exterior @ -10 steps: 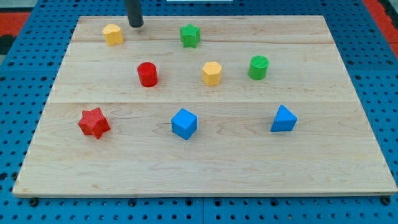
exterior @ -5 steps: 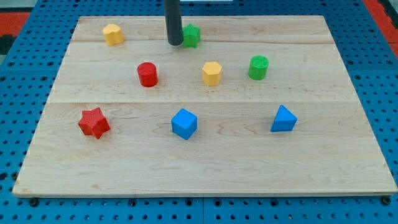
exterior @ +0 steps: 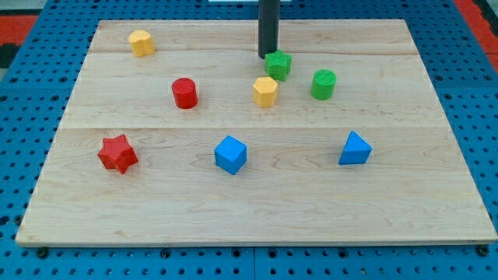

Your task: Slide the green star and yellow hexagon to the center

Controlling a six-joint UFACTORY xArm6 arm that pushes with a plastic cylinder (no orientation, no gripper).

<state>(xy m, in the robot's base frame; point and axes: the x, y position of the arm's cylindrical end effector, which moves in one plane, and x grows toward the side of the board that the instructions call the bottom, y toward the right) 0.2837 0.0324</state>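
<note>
The green star lies a little above the board's middle, just above and right of the yellow hexagon, nearly touching it. My tip stands on the board right at the star's upper left edge, touching it or nearly so. The dark rod rises from there out of the view's top.
A second yellow block sits at the top left. A red cylinder is left of the hexagon, a green cylinder right of the star. A red star, blue cube and blue wedge lie lower on the wooden board.
My tip has moved right from the top left and pushed the green star right and down, to beside the yellow hexagon. The other blocks have not moved.
</note>
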